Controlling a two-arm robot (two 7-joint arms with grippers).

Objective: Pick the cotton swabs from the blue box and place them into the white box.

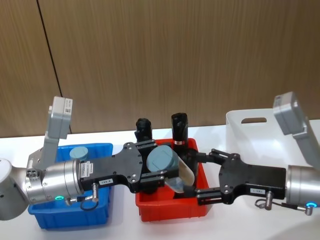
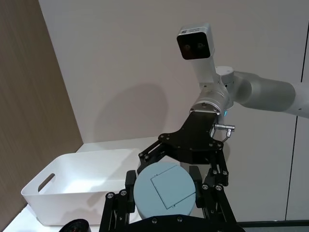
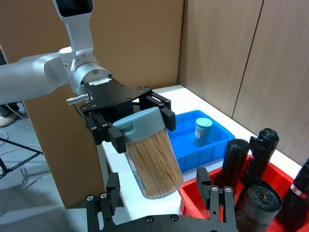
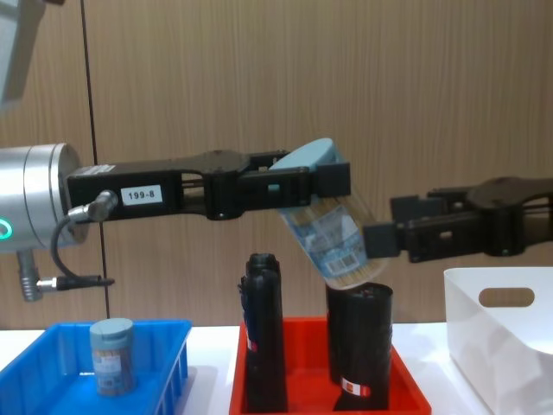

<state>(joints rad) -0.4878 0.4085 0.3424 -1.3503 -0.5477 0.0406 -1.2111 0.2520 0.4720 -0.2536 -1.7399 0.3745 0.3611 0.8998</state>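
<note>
Currently the left gripper is clamped on the lid end of a jar of cotton swabs. It holds the jar tilted in the air above the red tray, with the lid higher and to the left and the clear base lower and to the right. The right gripper reaches in from the right with its fingers spread wide, one far and one near of the jar's base; I cannot tell whether they touch it. A second jar stands upright in the far part of the blue box at the left. The white box sits at the right, beside the tray, where black rolls stand upright. All three containers rest on a white table. Behind it rises a brown wood-panelled wall with a thin dark line running down it.
</note>
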